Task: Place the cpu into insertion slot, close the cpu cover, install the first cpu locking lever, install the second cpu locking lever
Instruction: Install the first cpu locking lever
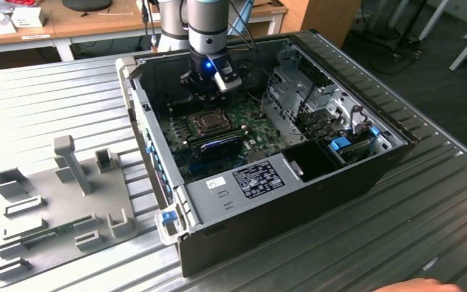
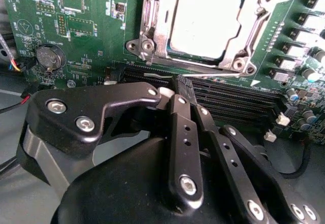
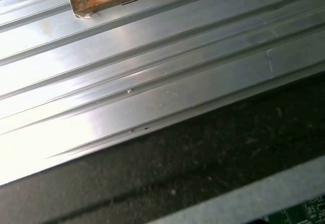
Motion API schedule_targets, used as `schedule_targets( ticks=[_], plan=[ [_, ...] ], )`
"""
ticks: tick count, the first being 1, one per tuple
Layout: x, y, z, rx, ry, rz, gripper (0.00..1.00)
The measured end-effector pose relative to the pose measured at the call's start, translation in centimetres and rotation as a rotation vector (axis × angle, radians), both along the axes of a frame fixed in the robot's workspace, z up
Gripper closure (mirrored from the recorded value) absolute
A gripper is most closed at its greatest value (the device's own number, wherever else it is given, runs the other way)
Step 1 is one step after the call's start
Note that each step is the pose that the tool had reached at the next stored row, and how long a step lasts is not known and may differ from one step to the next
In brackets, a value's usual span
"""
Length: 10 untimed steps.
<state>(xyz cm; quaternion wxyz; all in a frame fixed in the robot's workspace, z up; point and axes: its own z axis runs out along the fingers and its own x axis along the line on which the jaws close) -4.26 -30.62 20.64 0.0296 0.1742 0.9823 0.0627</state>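
Gripper [image 2: 170, 90] closed, beside cpu cover [image 2: 158, 26]

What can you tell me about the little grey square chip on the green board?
The small flat square chip with a dull grey metal top lies flat in the silver-rimmed square socket on the green circuit board. A thin silver metal frame plate sits over its edges, so its smooth, bare top shows through the window. The black gripper hangs apart from it.
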Motion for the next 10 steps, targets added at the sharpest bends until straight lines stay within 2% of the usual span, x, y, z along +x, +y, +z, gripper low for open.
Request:
schedule_targets(
  ticks=[7,10],
  plan=[
    [0.00,0.00,-0.18,0.0007,-0.0043,0.000,0.89],
    [0.00,0.00,-0.29,0.0008,-0.0078,0.000,0.89]
  ],
)
